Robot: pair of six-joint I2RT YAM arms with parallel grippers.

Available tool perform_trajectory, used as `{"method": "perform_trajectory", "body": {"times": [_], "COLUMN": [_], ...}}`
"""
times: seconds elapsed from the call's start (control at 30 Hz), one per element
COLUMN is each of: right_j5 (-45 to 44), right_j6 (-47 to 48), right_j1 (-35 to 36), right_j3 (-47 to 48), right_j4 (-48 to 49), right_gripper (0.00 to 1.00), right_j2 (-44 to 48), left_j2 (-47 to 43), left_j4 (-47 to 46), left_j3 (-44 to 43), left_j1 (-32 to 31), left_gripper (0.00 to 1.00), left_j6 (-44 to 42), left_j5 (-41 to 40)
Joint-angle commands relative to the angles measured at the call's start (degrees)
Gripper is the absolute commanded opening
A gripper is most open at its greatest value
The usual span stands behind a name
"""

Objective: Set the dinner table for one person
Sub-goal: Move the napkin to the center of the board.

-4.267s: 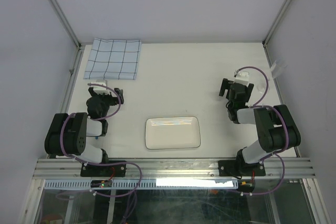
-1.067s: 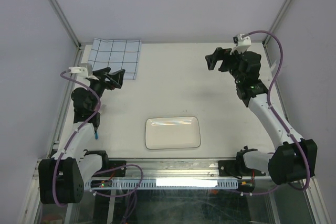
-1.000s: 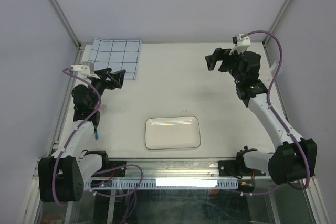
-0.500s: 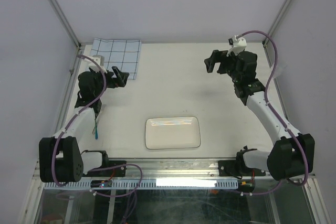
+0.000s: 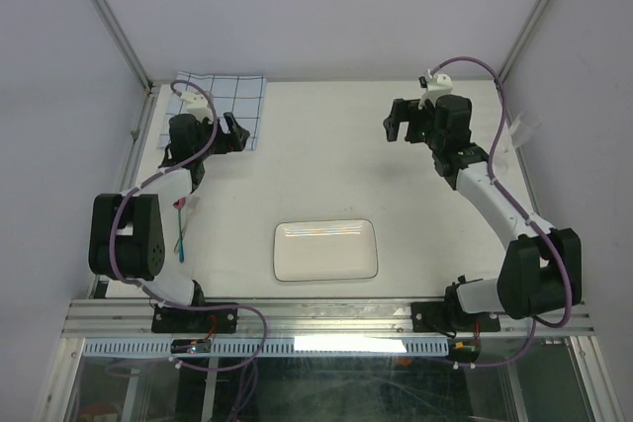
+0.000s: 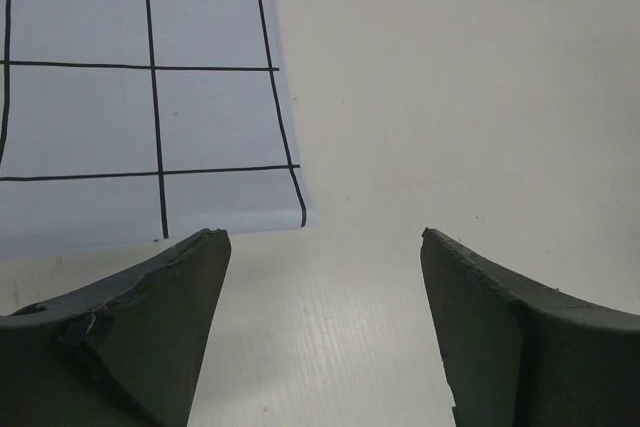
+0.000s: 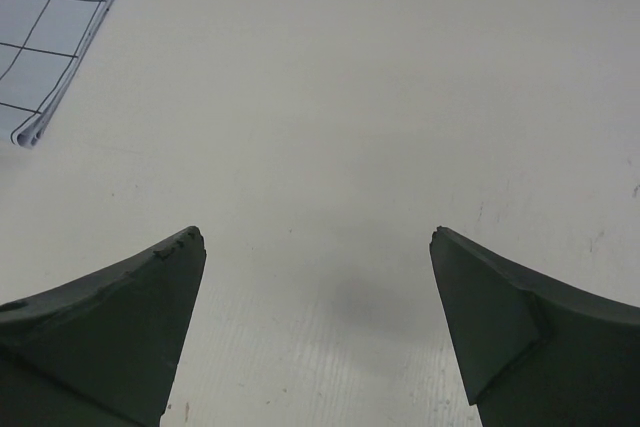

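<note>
Over the stiff, fixed table [image 6: 470, 87], the left gripper [image 6: 320, 247] and right gripper [image 7: 315, 242] stand spread, empty; the cloth [image 6: 130, 97] looks thin, limp, best pinched at its near corner

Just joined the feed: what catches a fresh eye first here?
A white rectangular plate lies near the front middle of the dinner table. A folded pale-blue grid cloth sits in the far left corner, the left gripper open at its near right corner. The right gripper hangs open over bare tabletop, far right.
</note>
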State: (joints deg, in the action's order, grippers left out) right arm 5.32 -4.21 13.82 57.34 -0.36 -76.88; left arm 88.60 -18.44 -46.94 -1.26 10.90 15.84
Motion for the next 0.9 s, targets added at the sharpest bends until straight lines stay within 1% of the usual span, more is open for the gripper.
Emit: {"method": "perform_trajectory", "body": {"times": [0.0, 0.03, 0.07, 0.17, 0.23, 0.4, 0.6, 0.77, 0.87], "right_j5": [-0.7, -0.5, -0.5, -1.0, -1.0, -0.7, -0.6, -0.7, -0.5], "right_j6": [1.3, 1.4, 1.5, 1.4, 1.2, 0.7, 0.3, 0.3, 0.3], "right_j1": [0.5, 0.6, 0.6, 0.8, 0.8, 1.3, 1.9, 2.3, 2.6], "right_j3": [3.4, 3.5, 3.6, 3.0, 2.9, 2.2, 1.3, 0.9, 0.8], "right_j4": [0.2, 0.1, 0.0, 0.4, 0.5, 0.6, 0.8, 0.9, 0.7], "right_gripper": [1.00, 0.99, 1.00, 0.99, 1.00, 0.99, 0.99, 0.99, 1.00], "right_j2": [-2.1, -2.5, -2.8, -3.4, -3.8, -4.4, -4.7, -4.9, -5.0], "left_j2": [3.8, 5.1, 6.8, 9.4, 9.4, 9.5, 8.4, 8.7, 8.9], "left_j4": [-1.5, 0.3, 2.7, 10.4, 10.9, 12.7, 13.4, 16.0, 16.7], "left_j3": [-5.9, -7.7, -9.5, -14.8, -15.6, -16.0, -13.0, -12.5, -11.8], "left_j1": [-2.3, -3.1, -4.1, -6.9, -7.7, -7.8, -7.8, -7.8, -7.7], "left_gripper": [0.80, 0.85, 0.87, 0.88, 0.92, 0.93, 0.95, 0.96, 0.95], "left_j6": [-2.0, -3.0, -4.0, -4.7, -2.8, 4.7, 12.3, 22.2, 30.5], "left_j5": [-2.5, -3.5, -5.8, -11.4, -13.1, -17.4, -23.3, -27.0, -28.6]}}
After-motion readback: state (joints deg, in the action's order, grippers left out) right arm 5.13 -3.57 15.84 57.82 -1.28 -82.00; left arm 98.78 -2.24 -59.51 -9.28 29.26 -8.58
